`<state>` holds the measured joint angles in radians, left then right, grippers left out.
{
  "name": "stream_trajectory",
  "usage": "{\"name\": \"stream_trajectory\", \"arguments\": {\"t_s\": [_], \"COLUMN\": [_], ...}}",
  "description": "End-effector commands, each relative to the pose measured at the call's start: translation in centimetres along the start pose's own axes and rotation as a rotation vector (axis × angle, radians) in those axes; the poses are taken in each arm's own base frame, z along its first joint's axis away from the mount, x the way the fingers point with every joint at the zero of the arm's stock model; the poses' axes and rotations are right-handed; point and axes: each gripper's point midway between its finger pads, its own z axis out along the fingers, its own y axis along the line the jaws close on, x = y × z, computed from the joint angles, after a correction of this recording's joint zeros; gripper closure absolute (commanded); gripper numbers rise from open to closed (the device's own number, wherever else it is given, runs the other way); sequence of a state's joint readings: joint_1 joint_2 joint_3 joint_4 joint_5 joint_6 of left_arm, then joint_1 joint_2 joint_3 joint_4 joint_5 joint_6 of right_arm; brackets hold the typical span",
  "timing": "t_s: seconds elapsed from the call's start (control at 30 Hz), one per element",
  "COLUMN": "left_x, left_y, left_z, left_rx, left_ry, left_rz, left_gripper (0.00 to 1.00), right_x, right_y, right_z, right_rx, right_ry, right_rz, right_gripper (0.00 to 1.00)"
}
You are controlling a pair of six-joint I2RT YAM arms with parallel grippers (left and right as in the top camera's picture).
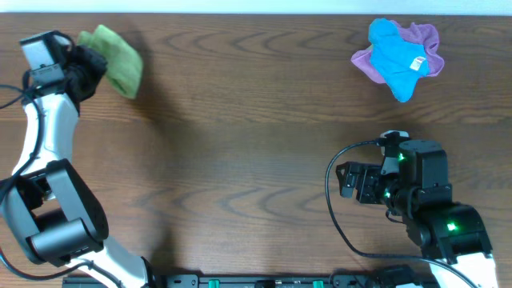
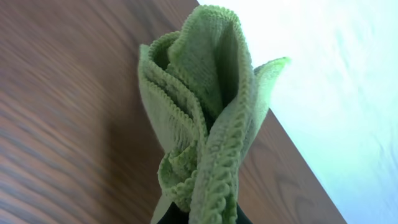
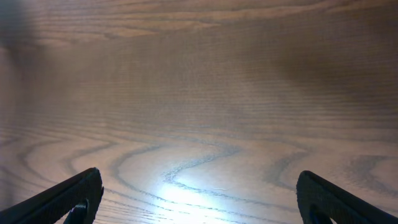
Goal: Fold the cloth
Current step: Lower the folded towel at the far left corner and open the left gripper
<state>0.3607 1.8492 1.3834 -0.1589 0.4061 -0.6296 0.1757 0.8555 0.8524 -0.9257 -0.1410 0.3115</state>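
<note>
My left gripper (image 1: 94,64) is clamped on the bunched cloth (image 1: 120,60) at the far left corner of the table (image 1: 240,160). My right gripper (image 3: 199,199) hangs wide open above the table, holding nothing.

Soft nubby microfibre cloth (image 2: 205,118), scalloped stitched edges, wood-grain table (image 3: 199,93), slight sheen

The brown wooden worktop (image 1: 256,120) has a purple cloth (image 1: 428,36) lying near its far right corner, with a blue cloth (image 1: 394,56) on top. A green cloth (image 1: 120,60) is bunched at the far left corner.
</note>
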Motion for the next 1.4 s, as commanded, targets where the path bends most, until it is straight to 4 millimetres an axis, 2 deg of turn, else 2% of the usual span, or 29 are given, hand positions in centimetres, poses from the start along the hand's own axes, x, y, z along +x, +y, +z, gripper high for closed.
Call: {"name": "stream_trajectory", "arguments": {"t_s": [0.0, 0.23, 0.43, 0.6, 0.8, 1.03, 1.2, 1.37], "left_x": [-2.1, -3.0, -2.6, -2.8, -3.0, -3.4, -3.5, -2.8], "left_y": [-0.2, 0.6, 2.9, 3.5, 5.7, 9.9, 12.2, 13.7], "left_z": [-0.1, 3.0, 7.9, 10.4, 10.7, 9.4, 8.4, 7.8], "left_rx": [0.006, 0.045, 0.030, 0.043, 0.003, -0.082, -0.117, -0.151], "left_ry": [-0.068, -0.110, -0.066, -0.038, -0.031, 0.004, 0.033, 0.075], "left_rz": [0.035, -0.017, -0.077, -0.086, -0.112, -0.174, -0.215, -0.183], "left_gripper": [0.94, 0.94, 0.94, 0.94, 0.94, 0.94, 0.94, 0.94], "right_x": [0.2, 0.2, 0.2, 0.2, 0.2, 0.2, 0.2, 0.2], "right_y": [-0.3, -0.3, -0.3, -0.3, -0.3, -0.3, -0.3, -0.3], "right_z": [0.1, 0.1, 0.1, 0.1, 0.1, 0.1, 0.1, 0.1], "right_rx": [0.008, 0.008, 0.008, 0.008, 0.008, 0.008, 0.008, 0.008], "right_ry": [0.001, 0.001, 0.002, 0.001, 0.001, 0.001, 0.001, 0.001], "right_rz": [0.024, 0.024, 0.024, 0.024, 0.024, 0.024, 0.024, 0.024], "right_gripper": [0.01, 0.01, 0.01, 0.01, 0.01, 0.01, 0.01, 0.01]}}
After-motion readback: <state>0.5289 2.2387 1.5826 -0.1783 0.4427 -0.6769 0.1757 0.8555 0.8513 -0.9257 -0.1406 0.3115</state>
